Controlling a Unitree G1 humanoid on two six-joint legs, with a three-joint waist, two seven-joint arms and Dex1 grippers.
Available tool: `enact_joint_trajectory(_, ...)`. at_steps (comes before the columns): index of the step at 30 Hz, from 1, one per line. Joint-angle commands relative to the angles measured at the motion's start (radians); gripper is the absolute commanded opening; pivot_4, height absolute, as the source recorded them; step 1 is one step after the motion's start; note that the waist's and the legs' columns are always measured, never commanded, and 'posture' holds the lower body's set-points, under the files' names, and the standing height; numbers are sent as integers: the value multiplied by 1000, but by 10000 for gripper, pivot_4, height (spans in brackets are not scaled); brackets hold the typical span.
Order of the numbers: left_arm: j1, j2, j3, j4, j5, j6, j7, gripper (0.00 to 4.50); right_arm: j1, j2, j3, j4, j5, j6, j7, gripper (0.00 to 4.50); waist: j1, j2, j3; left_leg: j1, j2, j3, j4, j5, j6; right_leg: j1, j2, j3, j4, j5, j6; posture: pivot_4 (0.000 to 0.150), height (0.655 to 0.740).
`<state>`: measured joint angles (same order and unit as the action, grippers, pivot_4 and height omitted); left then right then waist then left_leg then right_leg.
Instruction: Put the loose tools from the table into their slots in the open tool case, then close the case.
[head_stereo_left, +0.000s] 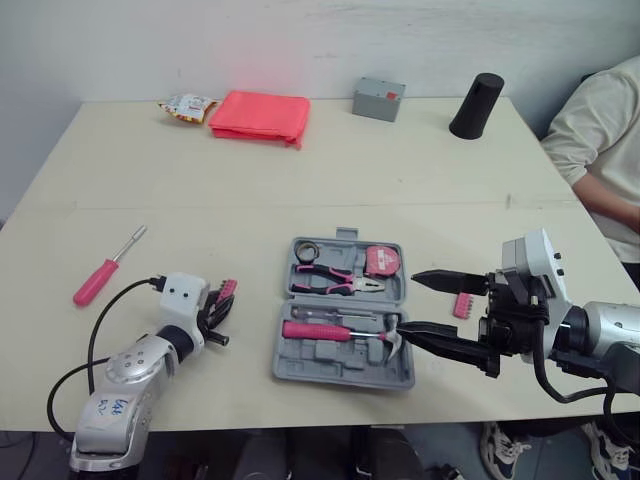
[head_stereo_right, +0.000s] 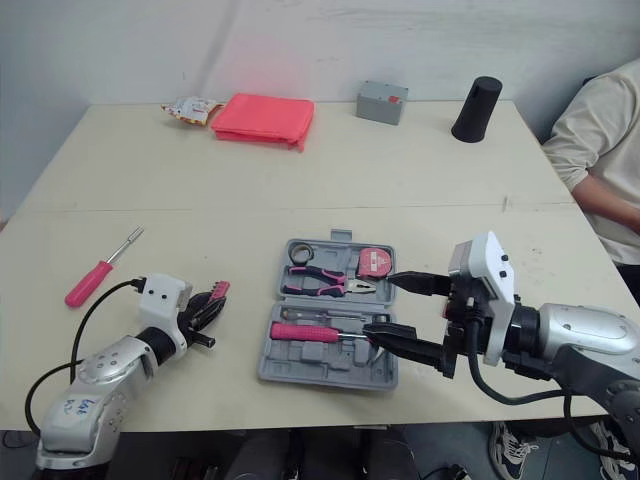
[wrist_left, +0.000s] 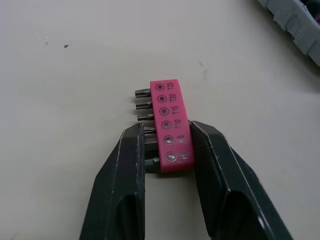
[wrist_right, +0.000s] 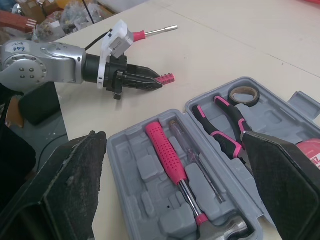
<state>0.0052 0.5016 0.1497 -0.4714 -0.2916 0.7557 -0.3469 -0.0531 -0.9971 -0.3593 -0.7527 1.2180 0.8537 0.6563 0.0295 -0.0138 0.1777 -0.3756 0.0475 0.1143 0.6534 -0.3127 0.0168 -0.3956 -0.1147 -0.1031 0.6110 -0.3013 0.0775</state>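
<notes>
The grey tool case (head_stereo_left: 330, 357) lies open at the table's front middle. In it are pink-handled pliers (head_stereo_left: 335, 284), a tape measure (head_stereo_left: 382, 262), a roll of tape (head_stereo_left: 306, 250), a pink-handled hammer (head_stereo_left: 330, 331) and a thin screwdriver. My left gripper (wrist_left: 167, 130) is shut on a pink bit holder (wrist_left: 167, 100) left of the case, low at the table. My right gripper (head_stereo_left: 410, 303) stands open at the case's right edge, near the hammer head. A second pink bit holder (head_stereo_left: 462, 305) lies below it. A red screwdriver (head_stereo_left: 100, 275) lies at the far left.
At the back of the table are a red pouch (head_stereo_left: 260, 115), a snack packet (head_stereo_left: 187, 106), a grey box (head_stereo_left: 378, 99) and a black cup (head_stereo_left: 476, 105). A person's sleeve (head_stereo_left: 600, 130) is at the right edge.
</notes>
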Motion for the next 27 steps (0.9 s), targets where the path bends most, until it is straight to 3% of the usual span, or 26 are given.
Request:
enact_joint_trajectory(1,-100,234,-62,-115,-88,-47,-329,7003,-42,-79,-18,-51,64,5,100,45000,-2,-2,2,-1,0,0,0,0,0,-1,0,0,1,0,0,1500,7400)
enact_joint_trajectory(5,-204,468,-136,-99,-171,-63,-638,7003,-123,-100,59,-41,143,23,87,45000,-13,0,2,-2,1,1,-3,0,-2,-4,0,1,-2,0,-3,1500,7400)
enact_joint_trajectory(10,-379,547,-349,-87,-124,-115,-857,7003,-157,-82,178,-86,121,39,20,45000,-10,0,3,-4,1,2,-5,3,-9,-6,2,-1,-3,-1,-4,1500,7400)
enact_joint_trajectory(16,-528,469,-523,3,22,-144,-856,7003,-168,-64,232,-94,103,42,-70,45000,-4,-1,4,-16,0,4,8,4,-6,-16,10,-2,2,2,1,1500,7400)
enact_joint_trajectory(19,-536,444,-552,14,63,-154,-846,7003,-140,-68,237,-116,85,38,-84,45000,-6,-1,4,-16,0,6,11,0,2,-15,9,-1,2,4,4,1500,7400)
enact_joint_trajectory(27,-522,393,-585,11,153,-142,-791,7003,-96,-60,226,-127,80,26,-121,45000,-5,-2,4,-16,0,5,13,0,3,-15,4,1,6,4,4,1500,7400)
